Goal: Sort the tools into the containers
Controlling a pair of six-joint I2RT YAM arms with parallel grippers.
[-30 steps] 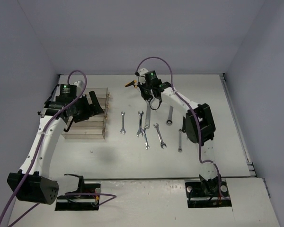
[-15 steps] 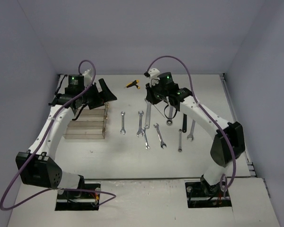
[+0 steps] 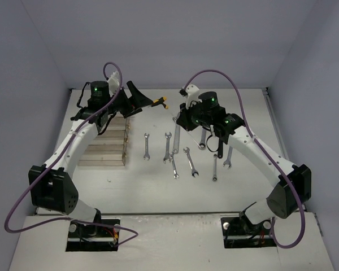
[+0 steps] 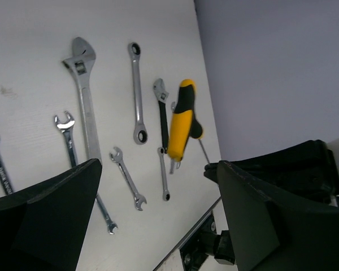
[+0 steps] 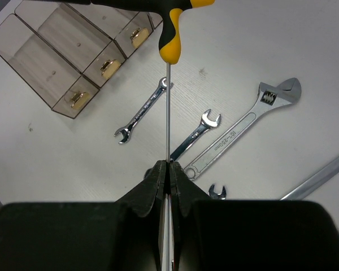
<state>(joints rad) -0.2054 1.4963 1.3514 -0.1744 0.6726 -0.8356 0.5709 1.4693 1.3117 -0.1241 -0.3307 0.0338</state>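
My right gripper is shut on the thin rod of a tool with a yellow-black handle and holds it above the table, as the top view also shows. My left gripper is open just left of that handle. In the left wrist view the handle hangs ahead of the open jaws. Several silver wrenches lie on the table, among them a big adjustable wrench, a ratchet wrench and a black-handled one. The clear bins stand at the left.
The bins look empty in the right wrist view, with brass catches on their ends. Loose wrenches spread over the table's middle. Grey walls close the back and both sides.
My left gripper has swung from over the bins to the back right, up to the yellow-black handle. My right arm has lifted the tool by its rod and its elbow has swung out to the right.
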